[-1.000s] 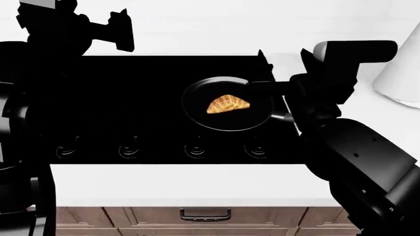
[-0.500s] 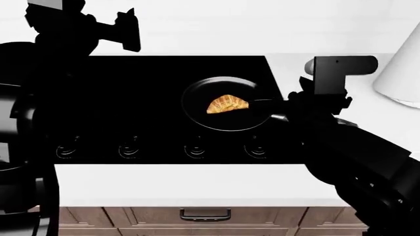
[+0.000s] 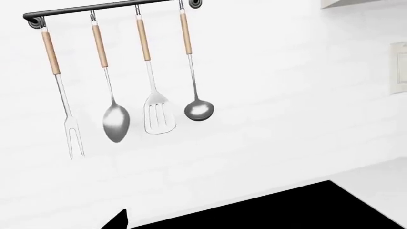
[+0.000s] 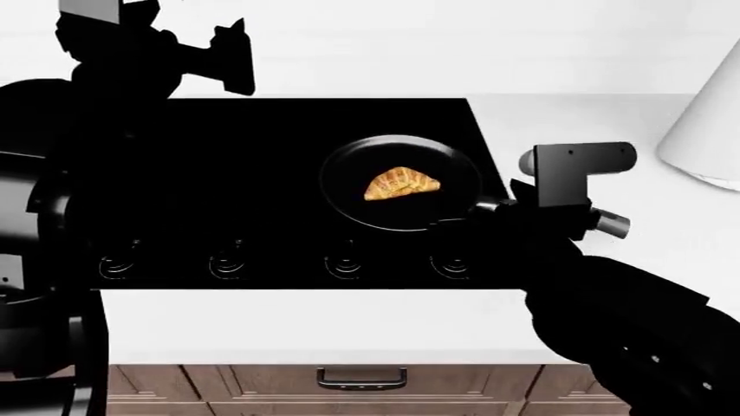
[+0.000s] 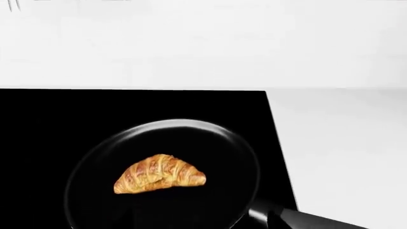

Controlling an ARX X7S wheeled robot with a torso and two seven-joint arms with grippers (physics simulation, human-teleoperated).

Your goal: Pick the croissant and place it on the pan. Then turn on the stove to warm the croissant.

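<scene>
Left gripper (image 4: 225,56) raised behind the stove (image 4: 208,173), jaws unreadable; croissant (image 4: 401,185) lay in the pan (image 4: 347,165); my right gripper (image 4: 457,227), jaws likewise unreadable, hung beside the rim, where a careless reach for the dials (image 4: 450,266) could knock it.

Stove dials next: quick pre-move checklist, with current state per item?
1. Croissant lies inside the pan: ok.
2. Pan sits on the stove, above the two dials nearest the right arm: ok.
3. Four dials in view along the stove's near edge, none covered: ok.
4. Right tool free of the croissant: ok. Open or shut: cannot tell, black on black.
5. Left tool raised off the stove at its far corner: ok. Open or shut: cannot tell.
6. Which dial runs the pan's burner: cannot tell.
</scene>
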